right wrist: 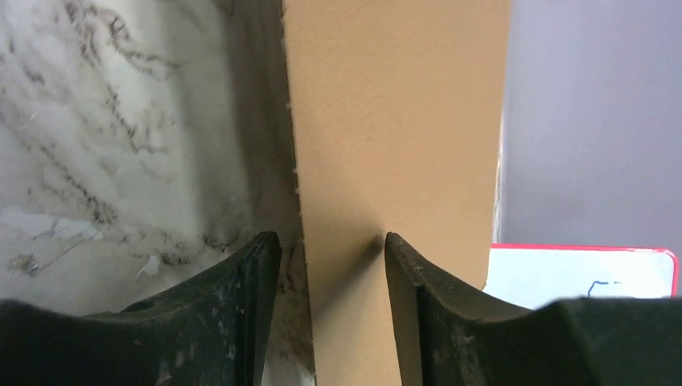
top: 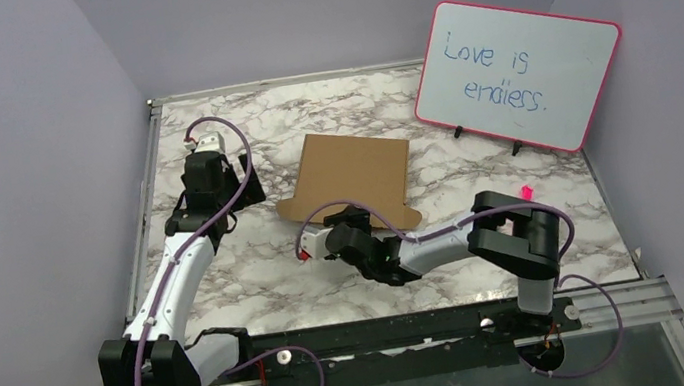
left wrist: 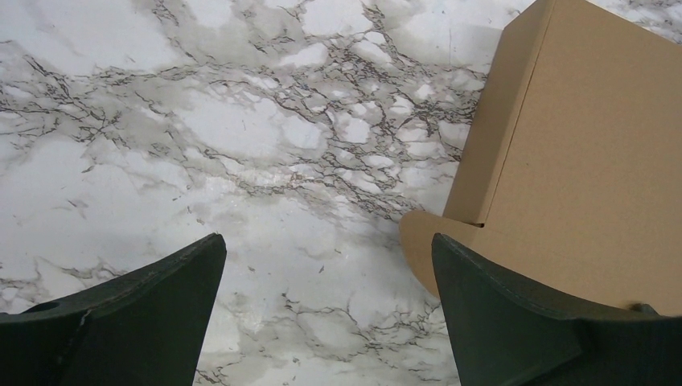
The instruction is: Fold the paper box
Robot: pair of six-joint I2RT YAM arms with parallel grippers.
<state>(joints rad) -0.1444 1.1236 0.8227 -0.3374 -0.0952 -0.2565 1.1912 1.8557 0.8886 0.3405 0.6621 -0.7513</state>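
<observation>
The paper box (top: 356,176) is a brown cardboard box with raised sides and its lid down, lying mid-table, with rounded flaps at its near edge. My right gripper (top: 322,234) is at that near edge. In the right wrist view its jaws (right wrist: 331,241) straddle the edge of a cardboard panel (right wrist: 394,121). The right fingertip (right wrist: 402,257) lies on the cardboard, and a gap shows between the left fingertip and the cardboard's edge. My left gripper (top: 246,181) hovers just left of the box. It stands wide open (left wrist: 330,249) over bare marble, with the box (left wrist: 579,161) and a rounded flap by its right finger.
A pink-rimmed whiteboard (top: 515,73) with blue writing stands propped at the back right; its corner also shows in the right wrist view as the whiteboard (right wrist: 579,273). The marble table (top: 230,289) is walled in by purple panels on the left, back and right.
</observation>
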